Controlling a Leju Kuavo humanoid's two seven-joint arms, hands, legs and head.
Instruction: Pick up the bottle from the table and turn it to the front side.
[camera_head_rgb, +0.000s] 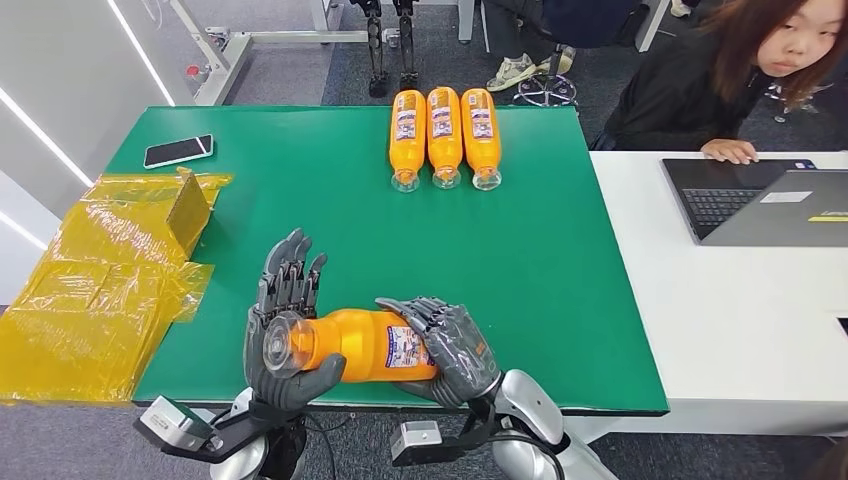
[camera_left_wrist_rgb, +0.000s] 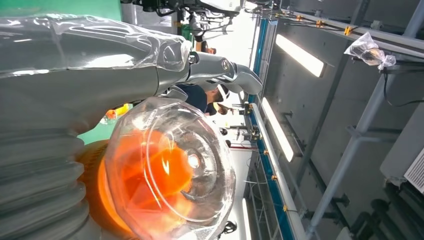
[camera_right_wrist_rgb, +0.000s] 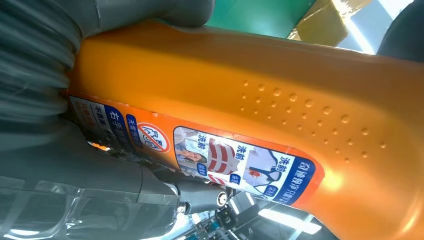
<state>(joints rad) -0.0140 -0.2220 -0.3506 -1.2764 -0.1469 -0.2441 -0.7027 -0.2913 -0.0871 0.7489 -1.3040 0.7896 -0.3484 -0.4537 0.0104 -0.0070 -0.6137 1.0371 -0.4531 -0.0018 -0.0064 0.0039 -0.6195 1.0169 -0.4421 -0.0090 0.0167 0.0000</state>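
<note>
In the lower middle of the head view, the right hand holds one orange bottle (camera_head_rgb: 365, 345) that lies sideways over the near edge of the green table (camera_head_rgb: 560, 300). The left hand (camera_head_rgb: 285, 330) is open around the cap end, with the thumb curled under the neck and the other fingers standing up behind it. The right hand (camera_head_rgb: 452, 348) closes over the base end, its fingers lying across the label (camera_head_rgb: 405, 347). In the left wrist view, the clear cap (camera_left_wrist_rgb: 170, 170) faces the camera. In the right wrist view, the label (camera_right_wrist_rgb: 200, 152) runs along the orange body.

Three more orange bottles (camera_head_rgb: 444, 135) lie side by side in the upper middle.
</note>
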